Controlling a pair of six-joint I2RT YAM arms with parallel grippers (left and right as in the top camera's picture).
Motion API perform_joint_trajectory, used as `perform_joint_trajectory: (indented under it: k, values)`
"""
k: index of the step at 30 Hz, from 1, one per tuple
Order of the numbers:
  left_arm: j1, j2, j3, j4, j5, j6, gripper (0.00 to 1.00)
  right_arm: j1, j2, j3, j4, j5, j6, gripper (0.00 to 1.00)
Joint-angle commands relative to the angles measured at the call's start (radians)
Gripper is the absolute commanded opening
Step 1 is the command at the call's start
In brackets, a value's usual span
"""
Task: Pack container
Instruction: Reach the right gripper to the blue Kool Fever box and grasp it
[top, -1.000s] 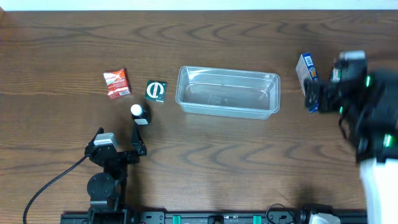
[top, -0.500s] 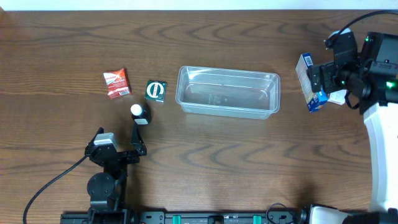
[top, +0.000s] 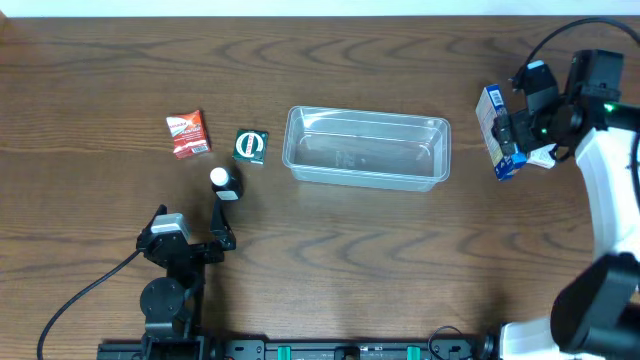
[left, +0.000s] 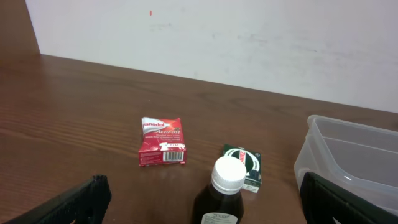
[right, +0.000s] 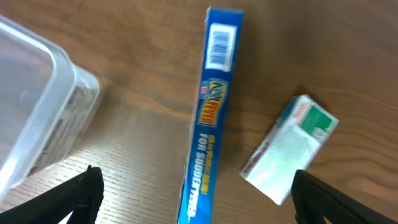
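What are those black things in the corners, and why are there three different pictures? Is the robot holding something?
This is a robot with two arms at a wooden table. Each arm ends in a gripper, a hand with two fingers. One picture looks down from above. The other two come from little cameras on the arms' wrists, and the black shapes in their bottom corners are the gripper's fingers. On the table are a clear plastic tub with nothing in it, a red packet, a small green box, a dark bottle with a white cap, a thin blue box and a small white-and-green box. The left gripper is open and faces the bottle. The right gripper is open above the blue box. Neither holds anything.
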Motion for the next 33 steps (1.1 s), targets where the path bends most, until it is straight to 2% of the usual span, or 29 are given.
perform_joint_trajectory:
  k: [1, 9, 19, 24, 33]
  values:
    - [0.006, -0.005, -0.023, -0.033, -0.011, 0.016, 0.98, -0.006, 0.053, 0.021, 0.004, -0.031, -0.063, 0.94]
    - [0.006, -0.005, -0.023, -0.033, -0.011, 0.016, 0.98, -0.006, 0.15, 0.021, 0.055, 0.015, -0.074, 0.91]
    - [0.006, -0.005, -0.023, -0.033, -0.011, 0.016, 0.98, -0.009, 0.167, 0.022, 0.106, 0.117, -0.063, 0.54]
    - [0.006, -0.005, -0.023, -0.033, -0.011, 0.016, 0.98, -0.009, 0.167, 0.022, 0.113, 0.12, -0.063, 0.3]
    - [0.006, -0.005, -0.023, -0.033, -0.011, 0.016, 0.98, -0.001, 0.167, 0.022, 0.107, 0.112, -0.062, 0.24]
